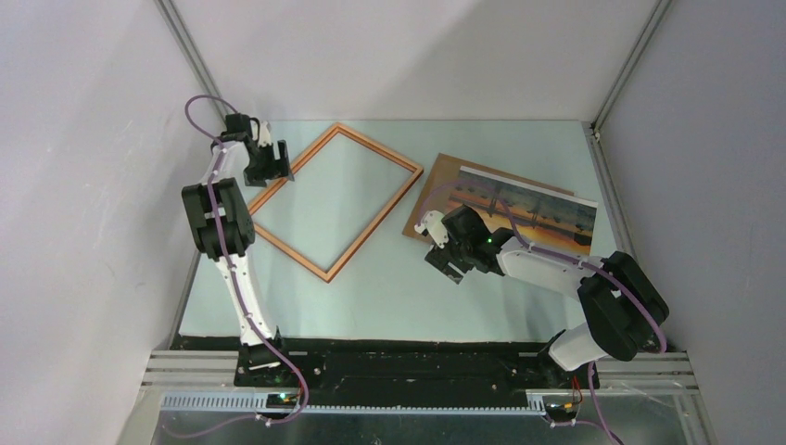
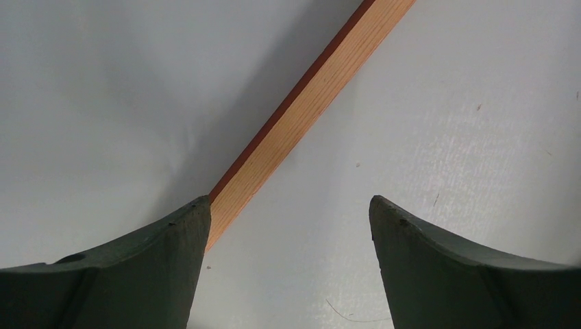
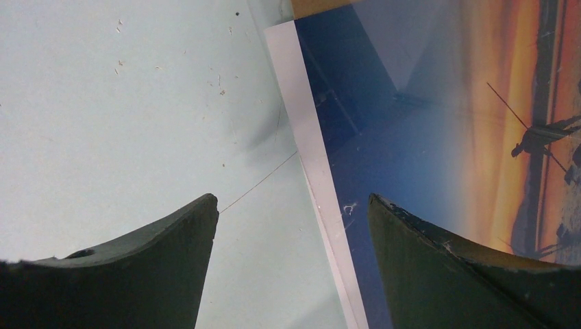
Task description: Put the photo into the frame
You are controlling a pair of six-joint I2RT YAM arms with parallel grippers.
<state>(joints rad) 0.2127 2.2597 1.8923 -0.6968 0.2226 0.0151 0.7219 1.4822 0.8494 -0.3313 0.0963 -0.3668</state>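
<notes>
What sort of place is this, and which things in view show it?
Likely a robotics lab test cell: plain white walls enclose a pale table, a left arm and right arm are bolted to a rail at its edge, and a frame and photo lie there.

Left arm (image 1: 221, 222) is stretched away from its base with the elbow folded, and the left gripper (image 1: 274, 169) is tipped downward at the far end. Its jaws are spread pretty wide, nothing pinched between them. Right arm (image 1: 575, 278) is swung out low and leftward from its base, with the right gripper (image 1: 447, 263) angled down too. Its jaws are likewise parted wide, nothing clamped.
</notes>
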